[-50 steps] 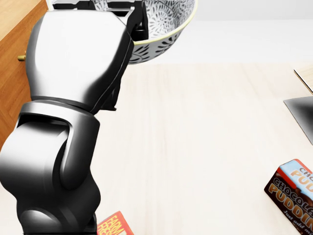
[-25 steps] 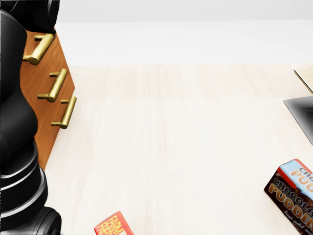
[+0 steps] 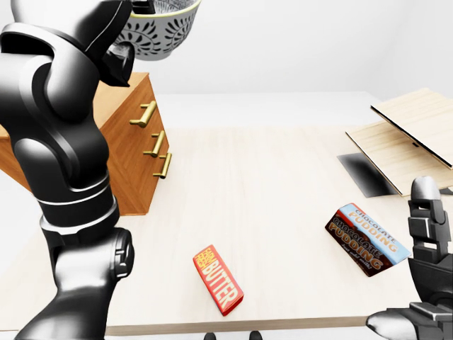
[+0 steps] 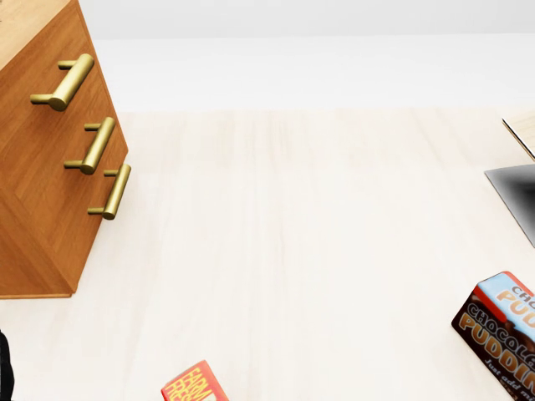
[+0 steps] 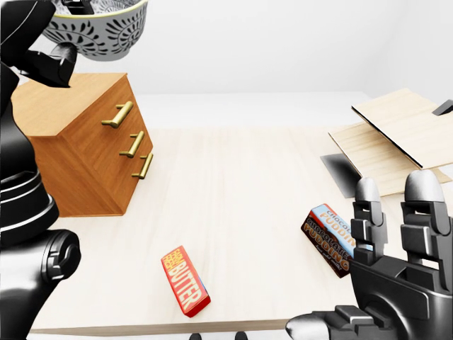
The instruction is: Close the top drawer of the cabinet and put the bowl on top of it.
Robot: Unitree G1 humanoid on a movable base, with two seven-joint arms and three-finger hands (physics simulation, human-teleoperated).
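Left arm: fills the left side of the view, raised from the bottom edge to the top.
Left hand: at the bowl, apparently gripping its rim, though the top edge cuts this off.
Bowl: grey-patterned, held above the cabinet.
Cabinet: wooden, with three brass handles and all drawer faces flush.
Butter box: lies flat near the table's lower edge.
Chocolate pudding box: lies flat, just left of the right hand.
Right hand: fingers upright and spread.

"BUTTER" in white capitals on red box near the table's bottom edge, small line beginning "FARM" above it, "CHOCOLATE PUDDING" on brown-and-blue box near the right edge, "Just add m…" beneath, cut off in the head view
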